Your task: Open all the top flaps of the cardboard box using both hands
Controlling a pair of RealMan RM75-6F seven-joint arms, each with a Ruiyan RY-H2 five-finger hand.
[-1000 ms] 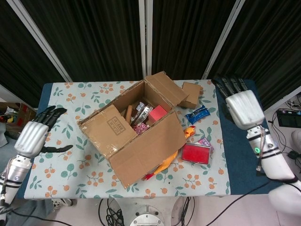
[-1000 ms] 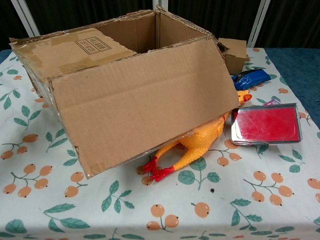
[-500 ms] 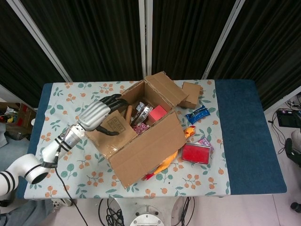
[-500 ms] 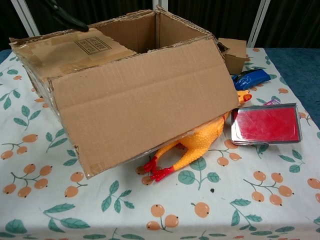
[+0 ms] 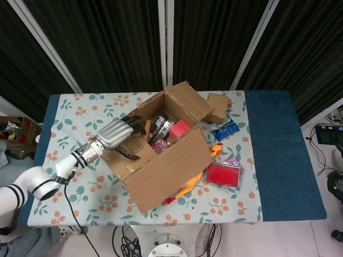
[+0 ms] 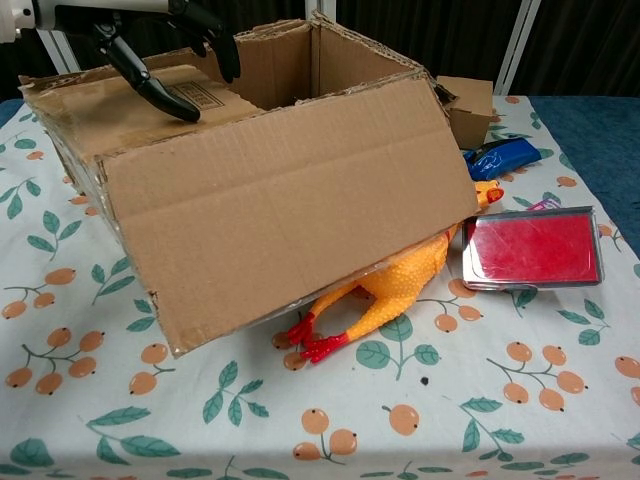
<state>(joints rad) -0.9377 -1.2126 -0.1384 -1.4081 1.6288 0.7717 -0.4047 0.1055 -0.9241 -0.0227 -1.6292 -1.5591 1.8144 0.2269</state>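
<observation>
We see our left hand point(image 5: 119, 134) moving fingers spread above the closed left flap point(image 6: 100, 110) of the brown cardboard box point(image 5: 161, 160), mid floral worktop point(image 5: 69, 112), gripping nothing, right hand out of view

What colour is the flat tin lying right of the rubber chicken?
Red top with a silvery metal rim; the flat tin shows best in the chest view.
</observation>
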